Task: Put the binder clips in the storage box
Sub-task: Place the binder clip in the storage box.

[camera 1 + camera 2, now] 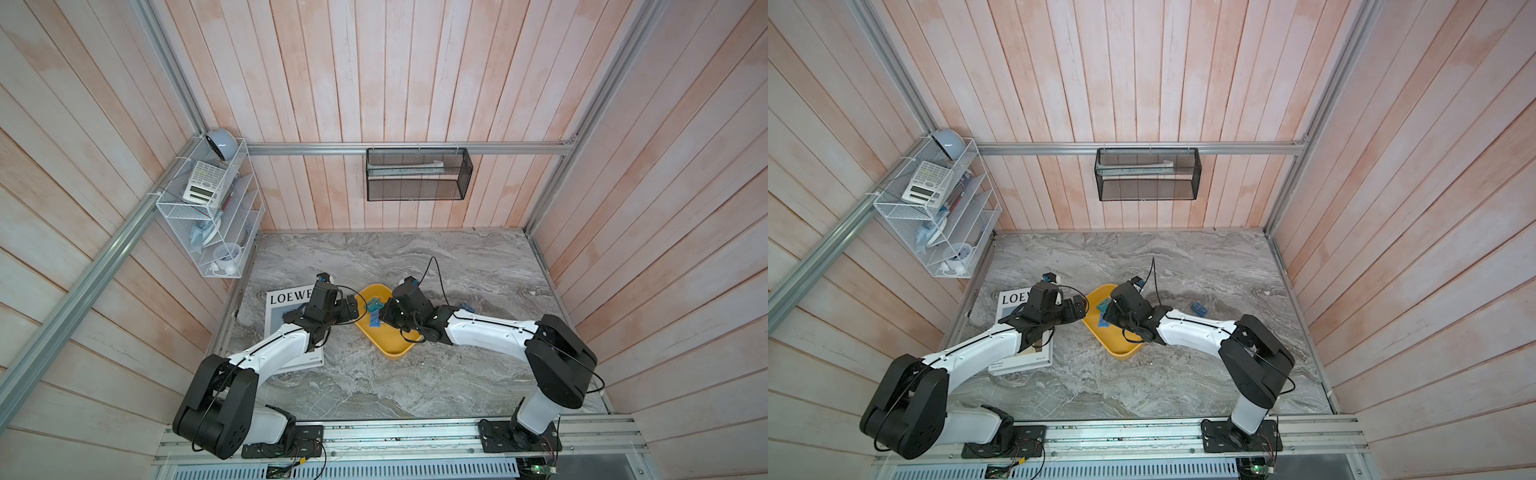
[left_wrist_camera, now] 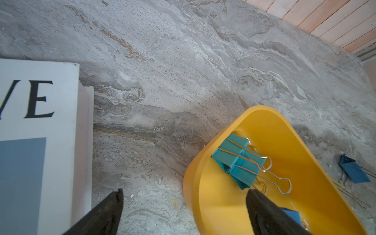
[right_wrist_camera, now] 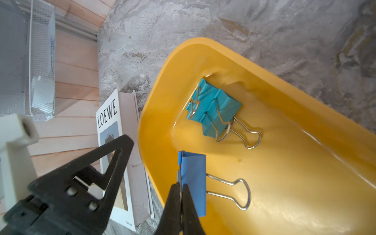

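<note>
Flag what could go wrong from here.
1. Right gripper pinches the blue clip by a thin wire handle alone; it may swing or slip.
2. Left gripper, open, hangs at the storage box close by; arms could bump.
3. Second blue clip on the table lies beside the right arm; could get swept.

A grey veined marble tabletop [image 1: 415, 257] is enclosed by walls of pale pink wooden planks [image 1: 374, 83], which are framed by aluminium rails [image 1: 415, 148]. A magazine [image 1: 277, 311] lettered LOEWE is laid flat on the tabletop near the left wall. A white wire rack [image 1: 178, 210] is fixed in the left rear corner. A white calculator [image 1: 202, 183] is kept on its upper shelf, near a pale blue rounded object [image 1: 222, 143]. A black mesh basket [image 1: 415, 191] is hung from the rear rail.
</note>
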Motion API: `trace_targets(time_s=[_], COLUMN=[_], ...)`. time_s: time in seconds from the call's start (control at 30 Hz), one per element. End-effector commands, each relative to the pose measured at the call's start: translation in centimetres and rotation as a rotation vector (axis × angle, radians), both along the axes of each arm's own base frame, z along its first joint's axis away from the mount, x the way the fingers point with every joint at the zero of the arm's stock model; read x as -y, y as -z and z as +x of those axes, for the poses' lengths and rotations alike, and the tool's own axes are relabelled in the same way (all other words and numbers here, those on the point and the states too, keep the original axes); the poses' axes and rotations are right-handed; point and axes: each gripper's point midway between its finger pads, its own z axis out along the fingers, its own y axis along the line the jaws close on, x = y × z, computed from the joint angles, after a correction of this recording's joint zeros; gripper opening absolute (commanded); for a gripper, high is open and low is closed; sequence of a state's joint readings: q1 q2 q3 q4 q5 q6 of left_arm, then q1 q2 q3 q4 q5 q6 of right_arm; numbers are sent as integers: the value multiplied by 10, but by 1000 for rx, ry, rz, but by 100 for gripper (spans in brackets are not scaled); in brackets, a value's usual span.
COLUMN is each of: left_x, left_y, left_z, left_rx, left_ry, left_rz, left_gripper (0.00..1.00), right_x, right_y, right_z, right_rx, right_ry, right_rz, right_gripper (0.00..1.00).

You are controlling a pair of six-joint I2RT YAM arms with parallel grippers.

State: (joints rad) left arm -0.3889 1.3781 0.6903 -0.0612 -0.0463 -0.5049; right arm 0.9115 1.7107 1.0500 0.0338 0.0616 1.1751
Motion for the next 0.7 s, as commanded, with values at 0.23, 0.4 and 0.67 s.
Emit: trace_targets(time_s=[0.23,0.4,0.67], left_x=[-1,-2,-2], left_y=[-4,-3,-1], left_z=[3,1,1], left_rx=[13,15,14], left_ry=[10,12,13], left_rz=[11,15,13], left_gripper=[100,100,100], right_x=[-20,-22,-26], right_y=[-2,7,23], right_z=[15,17,11], right_rx=[17,-9,-46], right_ry=[130,178,302], right_rz=[56,59,81], right_gripper=[0,0,0])
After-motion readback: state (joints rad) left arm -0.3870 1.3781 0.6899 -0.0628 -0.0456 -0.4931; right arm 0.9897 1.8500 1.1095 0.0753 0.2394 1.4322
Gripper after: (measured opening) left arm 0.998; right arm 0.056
